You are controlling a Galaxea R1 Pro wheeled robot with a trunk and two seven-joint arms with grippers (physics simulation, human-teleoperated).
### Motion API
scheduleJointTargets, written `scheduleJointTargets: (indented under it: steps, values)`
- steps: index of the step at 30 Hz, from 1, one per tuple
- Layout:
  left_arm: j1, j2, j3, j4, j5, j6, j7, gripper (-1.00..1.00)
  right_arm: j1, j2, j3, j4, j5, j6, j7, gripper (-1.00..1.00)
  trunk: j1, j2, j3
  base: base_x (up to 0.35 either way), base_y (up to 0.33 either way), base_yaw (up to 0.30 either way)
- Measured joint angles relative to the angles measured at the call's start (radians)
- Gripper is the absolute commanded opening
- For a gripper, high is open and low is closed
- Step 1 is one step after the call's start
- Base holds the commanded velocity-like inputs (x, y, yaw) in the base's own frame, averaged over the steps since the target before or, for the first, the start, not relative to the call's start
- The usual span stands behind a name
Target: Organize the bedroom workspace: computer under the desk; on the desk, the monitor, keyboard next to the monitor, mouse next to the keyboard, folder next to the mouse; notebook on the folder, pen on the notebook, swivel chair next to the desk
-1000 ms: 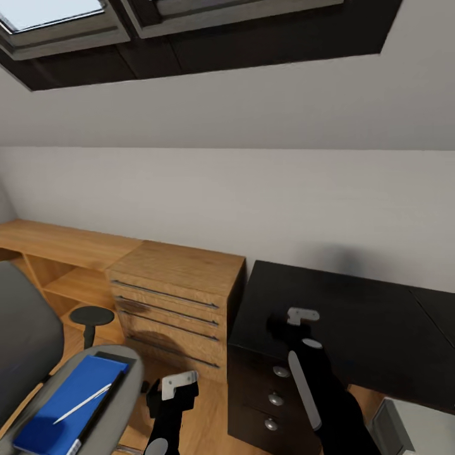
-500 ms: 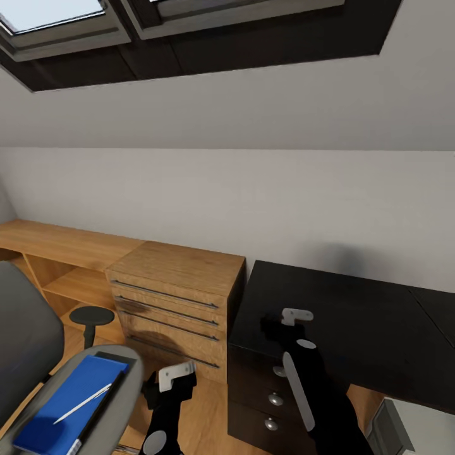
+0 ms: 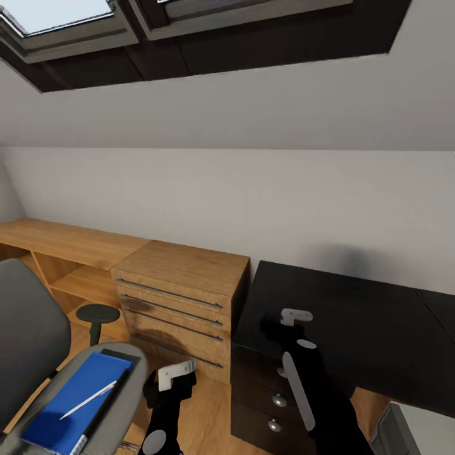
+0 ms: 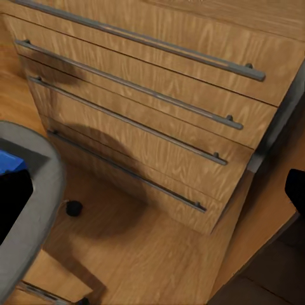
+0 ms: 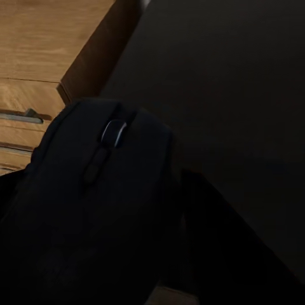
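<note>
The black mouse (image 5: 108,190) with its scroll wheel up sits in my right gripper (image 3: 276,330), which is shut on it just above the near-left part of the black desk (image 3: 366,316). The grey swivel chair (image 3: 28,328) stands at the lower left. On its seat lies a blue flat cover (image 3: 66,404) over a darker one whose edge (image 3: 109,393) shows, and a white pen (image 3: 88,399) rests on top. My left gripper (image 3: 169,393) hangs open between chair and drawers, over the wood floor (image 4: 146,248), its dark fingertips (image 4: 13,200) far apart.
A wooden chest of drawers (image 3: 180,303) stands left of the desk, with a low wooden shelf (image 3: 63,243) beyond it and the chair's black armrest in front of the shelf. The desk has its own drawers (image 3: 272,398). A light grey box (image 3: 411,433) shows at the lower right.
The whole head view has shifted slightly, so the camera moved. The right gripper with the mouse edged a little left a second ago; both arms have held still since.
</note>
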Motion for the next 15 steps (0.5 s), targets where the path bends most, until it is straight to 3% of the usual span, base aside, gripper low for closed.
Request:
scheduleJointTargets:
  steps: [6,15]
  values:
    - [0.000,0.000,0.000,-0.001,0.000,0.000,0.000,1.00,0.000,0.000,0.000,-0.001,-0.012,0.000,-0.002,-1.00,0.000,0.000,0.000,0.000,0.000,0.213]
    - [0.000,0.000,0.000,0.000,0.000,0.001,0.000,1.00,0.000,0.000,-0.001,-0.003,-0.016,0.000,-0.002,-1.00,0.000,0.000,0.000,0.000,0.000,0.021]
